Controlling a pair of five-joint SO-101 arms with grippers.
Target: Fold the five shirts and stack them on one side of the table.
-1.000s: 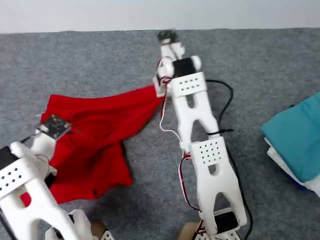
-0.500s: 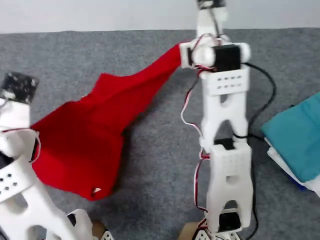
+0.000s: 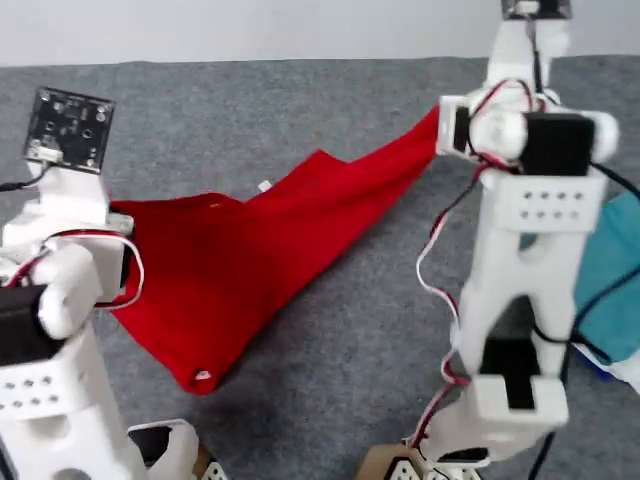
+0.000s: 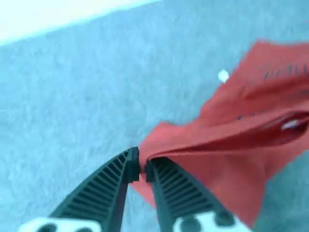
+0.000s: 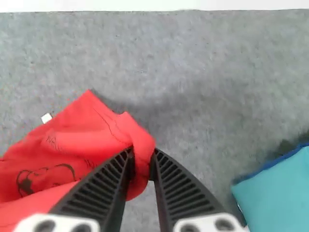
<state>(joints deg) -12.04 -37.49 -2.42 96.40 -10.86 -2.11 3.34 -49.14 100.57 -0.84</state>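
A red shirt [image 3: 250, 260] hangs stretched between my two arms above the grey table [image 3: 250, 110]. My left gripper [image 4: 139, 166] is shut on one corner of the red shirt [image 4: 231, 145], at the left side in the high view. My right gripper [image 5: 141, 162] is shut on another corner of the red shirt [image 5: 72, 150], held high at the upper right [image 3: 440, 130] in the high view. A small white tag [image 3: 264, 186] shows on the cloth's upper edge. The lower part of the shirt sags onto the table.
A stack of folded shirts with a teal one on top [image 3: 615, 300] lies at the table's right edge, also seen in the right wrist view as the teal shirt [image 5: 275, 193]. The right arm's white links [image 3: 520, 300] stand in front of it.
Both arms have lifted the red shirt partly off the table. The right arm has swung right and up with its corner, the left arm has risen, and the cloth is pulled out between them.
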